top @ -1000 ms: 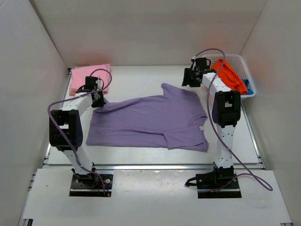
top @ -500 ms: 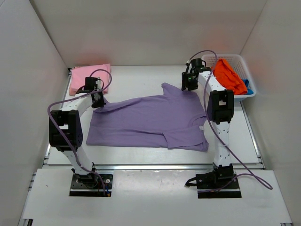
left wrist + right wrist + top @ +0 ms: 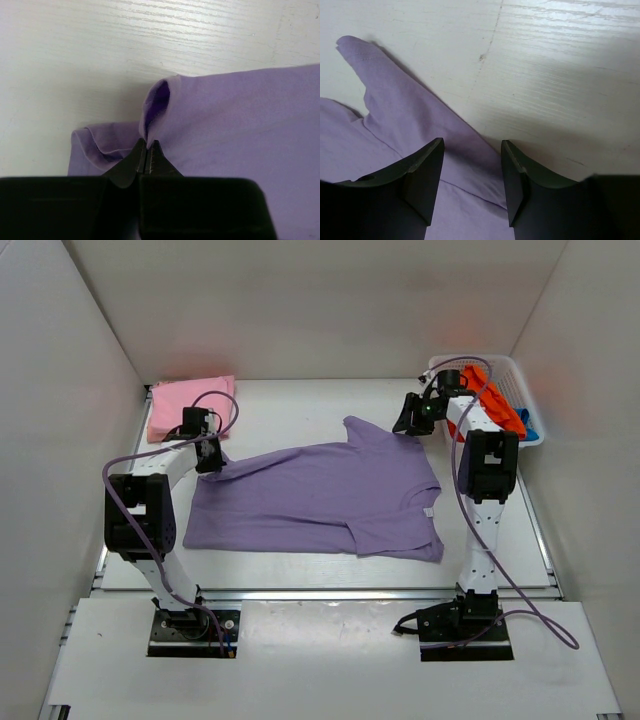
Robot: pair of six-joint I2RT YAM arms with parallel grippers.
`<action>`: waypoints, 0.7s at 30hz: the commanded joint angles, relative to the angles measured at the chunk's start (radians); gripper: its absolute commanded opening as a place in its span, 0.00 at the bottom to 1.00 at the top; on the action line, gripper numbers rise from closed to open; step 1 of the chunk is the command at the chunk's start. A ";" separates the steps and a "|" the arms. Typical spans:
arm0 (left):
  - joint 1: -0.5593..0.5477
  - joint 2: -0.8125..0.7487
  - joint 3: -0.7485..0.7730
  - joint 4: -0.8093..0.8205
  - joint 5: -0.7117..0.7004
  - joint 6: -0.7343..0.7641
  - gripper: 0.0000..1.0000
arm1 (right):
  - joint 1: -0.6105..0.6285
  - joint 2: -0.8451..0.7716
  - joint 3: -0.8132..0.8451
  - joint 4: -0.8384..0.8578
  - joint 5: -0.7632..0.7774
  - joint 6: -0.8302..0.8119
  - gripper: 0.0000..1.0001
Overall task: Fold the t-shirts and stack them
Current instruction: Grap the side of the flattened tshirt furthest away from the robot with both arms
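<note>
Purple t-shirt: spread flat across the middle of the table, between the 2 arms, not yet folded; 1 sleeve points toward the far right
Left gripper: fingers pressed together, pinching a raised fold of purple cloth at the shirt's far-left corner, with the hem rolled under beside it
Right gripper: fingers part open with nothing between them, hanging low over the edge of the far-right sleeve; I cannot tell whether it touches the cloth
Pink t-shirt: folded flat in the far-left corner, close beside the purple one
Orange t-shirt: heaped in the white basket at the far right, with a bit of the blue t-shirt showing beside it
How it will handle: soft, light and limp, I'd say; it will sag and wrinkle from any single pinch and drag on the table rather than slide clean
Where to take hold: at the outer corners and sleeve seams, 1 per gripper and both layers together, so an edge lifts evenly
Stage: looks like 1 shirt done, this one being set up for its first fold, 2 waiting
</note>
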 commanded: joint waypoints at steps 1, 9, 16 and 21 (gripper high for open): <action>-0.004 -0.053 -0.001 0.021 0.021 -0.011 0.04 | 0.013 -0.034 0.003 0.021 -0.095 0.009 0.47; -0.002 -0.045 0.002 0.021 0.027 -0.016 0.05 | 0.024 0.024 0.076 -0.048 -0.123 -0.030 0.44; -0.002 -0.047 -0.003 0.021 0.026 -0.017 0.06 | 0.036 0.073 0.175 -0.144 -0.066 -0.075 0.13; 0.001 -0.036 0.015 0.015 0.026 -0.013 0.05 | 0.029 0.058 0.178 -0.144 -0.065 -0.078 0.00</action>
